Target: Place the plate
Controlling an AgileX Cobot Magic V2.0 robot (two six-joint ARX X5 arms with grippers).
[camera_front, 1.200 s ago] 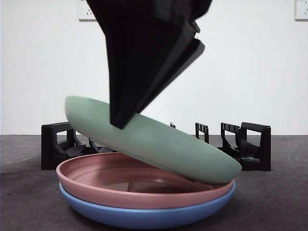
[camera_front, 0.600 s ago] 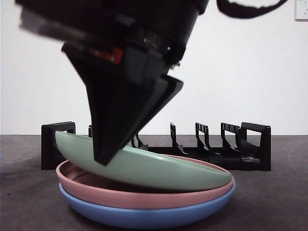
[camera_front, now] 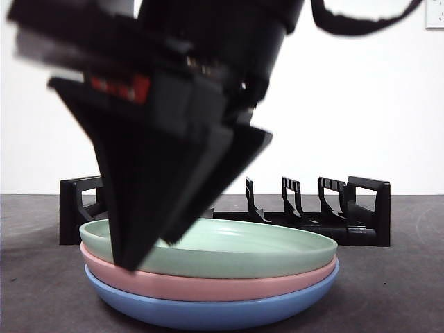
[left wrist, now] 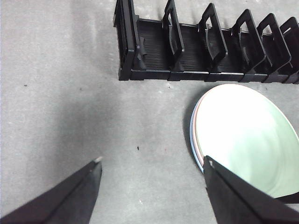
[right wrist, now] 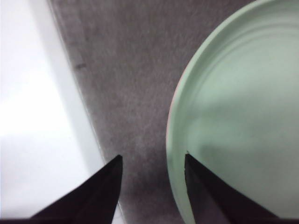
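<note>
Front view: green plate [camera_front: 236, 253] sits level on top of a pink plate [camera_front: 229, 283], which sits in a blue plate [camera_front: 208, 309]. Three-high stack on the dark counter [camera_front: 388, 291], near the camera. Right gripper [camera_front: 149, 253] comes in from above, big and dark, fingers straddling the left rim of the green plate. One fingertip is outside the rim down by the pink plate's edge, the other over the green plate's inside. Black slotted rack [camera_front: 333, 211] stands behind the stack, running left to right, with no plate in any slot that shows. White wall behind.

Left wrist view: left gripper [left wrist: 152, 165] hovers above bare counter [left wrist: 60, 93], fingers spread wide, nothing between them. The stack lies just beside one fingertip, green plate [left wrist: 245, 140] on top with thin slivers of pink and blue showing at its edge. Rack [left wrist: 205, 51] lies just beyond the stack, a small gap between them.

Right wrist view: right gripper [right wrist: 152, 161] has its fingers parted with the green plate's [right wrist: 238, 116] rim between them. One fingertip is over the plate's inside, the other over the counter [right wrist: 126, 84] outside it. Gap visible at the rim, so not clamped. The counter's pale edge strip runs past the outer finger.
</note>
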